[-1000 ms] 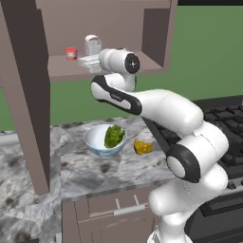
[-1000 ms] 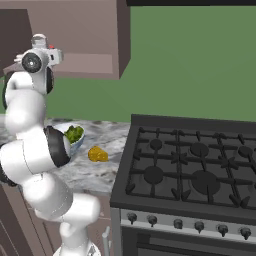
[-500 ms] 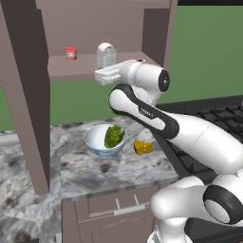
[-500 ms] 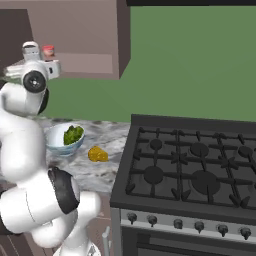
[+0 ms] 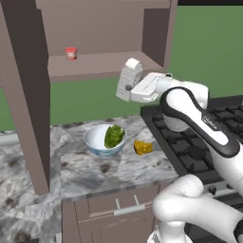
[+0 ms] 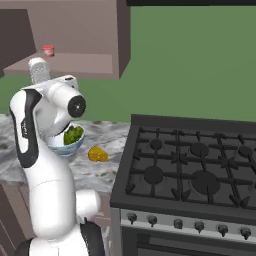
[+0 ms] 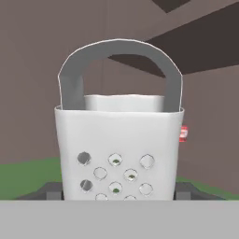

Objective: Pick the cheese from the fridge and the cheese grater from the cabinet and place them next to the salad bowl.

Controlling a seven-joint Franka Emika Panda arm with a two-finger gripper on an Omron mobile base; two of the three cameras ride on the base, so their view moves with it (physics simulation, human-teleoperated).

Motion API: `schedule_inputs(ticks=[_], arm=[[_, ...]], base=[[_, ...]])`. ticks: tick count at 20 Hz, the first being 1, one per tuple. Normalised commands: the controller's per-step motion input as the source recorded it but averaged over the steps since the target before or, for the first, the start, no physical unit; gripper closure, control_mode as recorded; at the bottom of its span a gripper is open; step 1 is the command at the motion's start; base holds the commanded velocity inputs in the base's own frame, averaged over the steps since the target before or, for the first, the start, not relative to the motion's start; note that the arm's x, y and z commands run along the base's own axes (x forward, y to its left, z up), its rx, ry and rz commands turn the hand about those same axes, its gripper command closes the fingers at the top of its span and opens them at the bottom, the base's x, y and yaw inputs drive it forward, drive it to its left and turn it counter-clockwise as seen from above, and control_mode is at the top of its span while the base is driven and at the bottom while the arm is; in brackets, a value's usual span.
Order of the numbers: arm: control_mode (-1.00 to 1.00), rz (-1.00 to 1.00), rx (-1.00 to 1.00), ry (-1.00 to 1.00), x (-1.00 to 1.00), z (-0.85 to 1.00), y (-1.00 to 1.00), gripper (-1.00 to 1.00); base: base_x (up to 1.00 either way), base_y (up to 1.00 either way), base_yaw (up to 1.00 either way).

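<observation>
The cheese grater (image 5: 128,77), silvery with a rounded handle, hangs tilted in the air in front of the cabinet (image 5: 99,65), above the counter. My gripper (image 5: 129,89) is shut on it; in the hand view the cheese grater (image 7: 119,147) sits between my dark fingertips (image 7: 51,190). The cheese grater (image 6: 37,70) also rises behind my arm. Below it stands the salad bowl (image 5: 93,138) with green leaves, and the yellow-orange cheese (image 5: 142,147) lies on the counter just right of it. The cheese (image 6: 97,154) and the salad bowl (image 6: 75,144) sit left of the stove. The fridge is out of view.
A small red jar (image 5: 71,53) stands on the cabinet shelf. The open cabinet door (image 5: 26,95) hangs at the left over the counter. A black gas stove (image 6: 195,165) borders the marble counter (image 5: 95,166) on the right. Brown drawers (image 5: 118,209) sit below.
My gripper has carried the cheese grater out of the cabinet, rightward and down, and the arm has swung right. Bowl, cheese and jar have stayed put.
</observation>
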Motion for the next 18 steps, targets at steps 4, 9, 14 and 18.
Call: schedule_inputs(ticks=[4,9,14,18], arm=[[-1.00,0.24,0.00,0.00,-0.64,-0.43,-0.18,1.00],[-1.00,0.22,0.00,0.00,-0.50,-0.44,-0.08,1.00],[-1.00,0.22,0.00,-0.02,-0.42,-0.39,-0.14,1.00],[-1.00,0.20,0.01,-0.07,-0.43,-0.33,-0.19,1.00]], base=[[0.00,0.00,0.00],[0.00,0.00,0.00],[0.00,0.00,0.00],[0.00,0.00,0.00]])
